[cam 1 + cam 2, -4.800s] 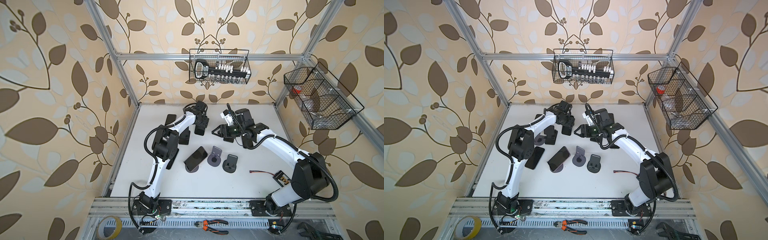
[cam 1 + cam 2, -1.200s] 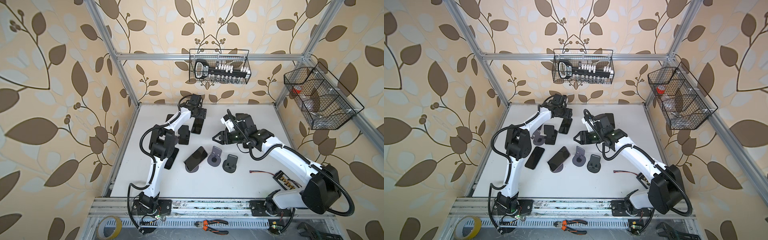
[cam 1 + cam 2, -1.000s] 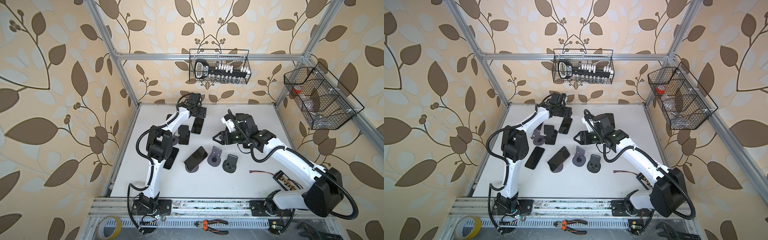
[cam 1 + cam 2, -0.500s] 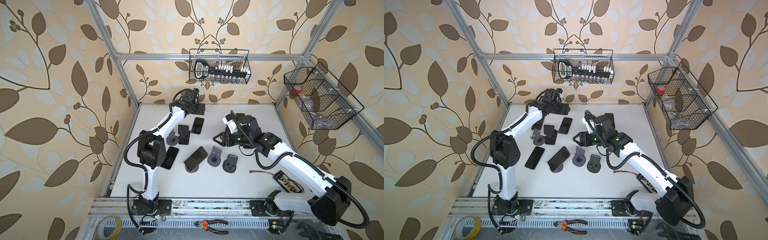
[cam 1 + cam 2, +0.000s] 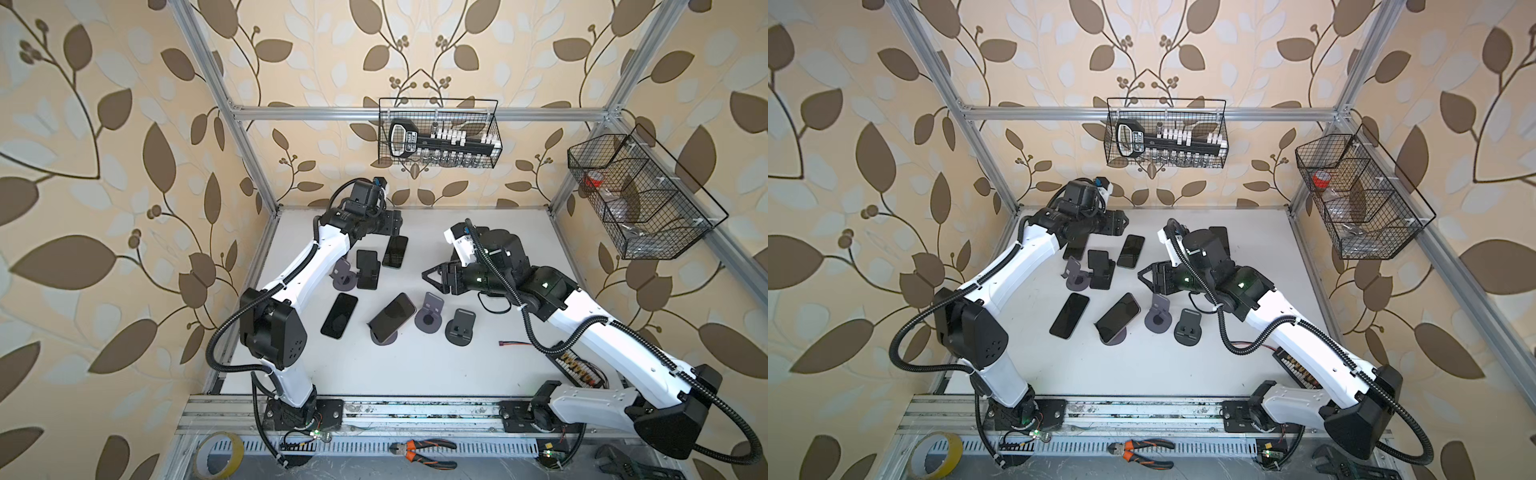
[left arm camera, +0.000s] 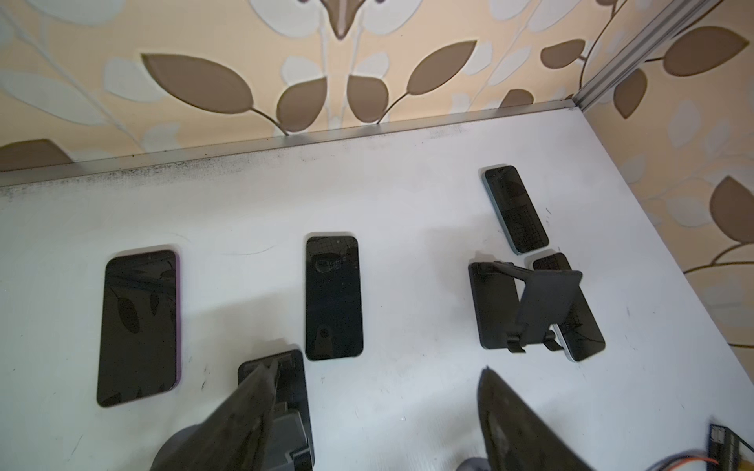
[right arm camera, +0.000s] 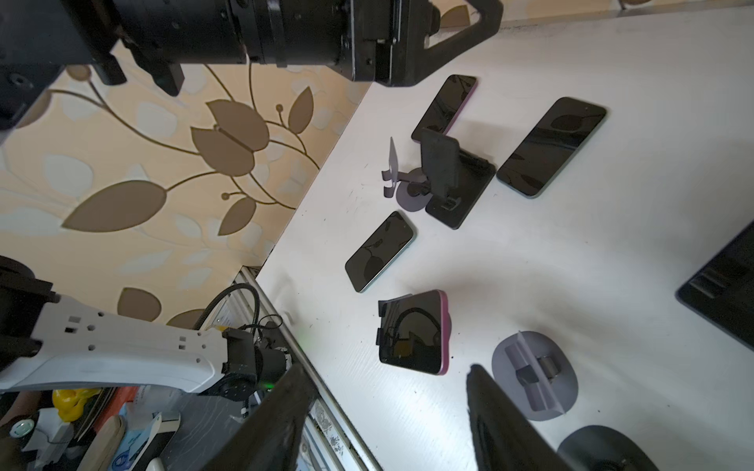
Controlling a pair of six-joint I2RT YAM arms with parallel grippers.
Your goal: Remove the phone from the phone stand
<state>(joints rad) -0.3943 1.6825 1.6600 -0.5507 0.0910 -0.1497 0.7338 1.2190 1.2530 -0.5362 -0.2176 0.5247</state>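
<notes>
Phone [image 5: 392, 316], dark screen up, leans tilted on its round-based phone stand [image 5: 384, 340] near the middle of the white desk [image 5: 374, 374]. It stands between a flat-lying phone [image 5: 339, 316] and an empty grey stand [image 5: 430, 316]. Right claw [image 5: 430, 277] hovers just beyond the grey stand, with its jaws parted and empty in the right wrist view. Left claw [image 5: 395, 222] hangs toward the desk's far side near another flat phone [image 5: 395, 251], fingers apart, holding nothing.

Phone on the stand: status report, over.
Left gripper open, empty. Right gripper open, empty. Pink phone on its stand, untouched. Empty grey stand beside it.
</notes>
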